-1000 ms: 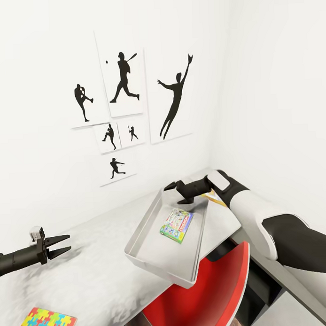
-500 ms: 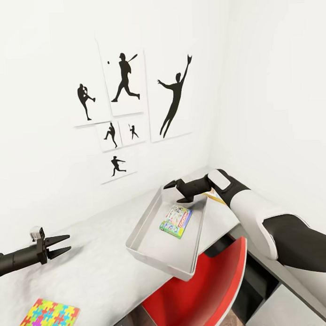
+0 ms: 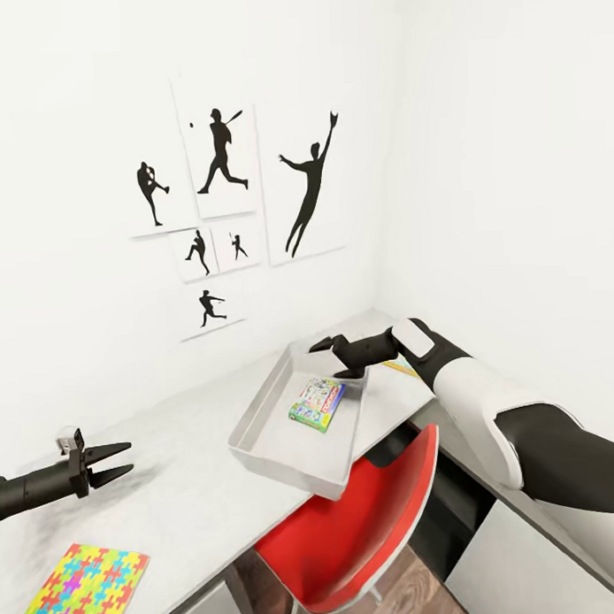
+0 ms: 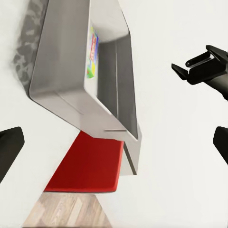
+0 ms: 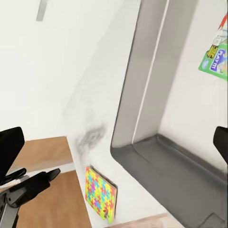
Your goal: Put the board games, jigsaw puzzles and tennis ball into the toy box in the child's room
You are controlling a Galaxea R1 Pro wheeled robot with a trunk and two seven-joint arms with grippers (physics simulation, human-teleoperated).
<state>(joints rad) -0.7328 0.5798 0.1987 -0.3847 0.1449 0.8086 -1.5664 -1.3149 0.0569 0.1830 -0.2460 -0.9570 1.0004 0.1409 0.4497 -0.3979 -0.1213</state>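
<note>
Already one board game (image 3: 317, 404) lies inside the toy box (image 3: 258, 415) on the pale grey table (image 3: 189, 488); a jigsaw puzzle (image 3: 82, 587) waits near the front edge. The right gripper (image 3: 337, 357) hovers over the box, jaws apart and empty; the left gripper (image 3: 111, 463) hangs open too. Sports silhouettes (image 3: 222, 151) dot the white wall, and a red chair (image 3: 359, 535) is tucked below. From the left wrist, the box overhangs the chair. From the right wrist, the puzzle lies beyond the box, wood floor (image 5: 42, 152) beneath.

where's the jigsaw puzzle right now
In the head view, the jigsaw puzzle lies flat on the table at lower left, just below the open left pincer, far from the toy box.
</note>
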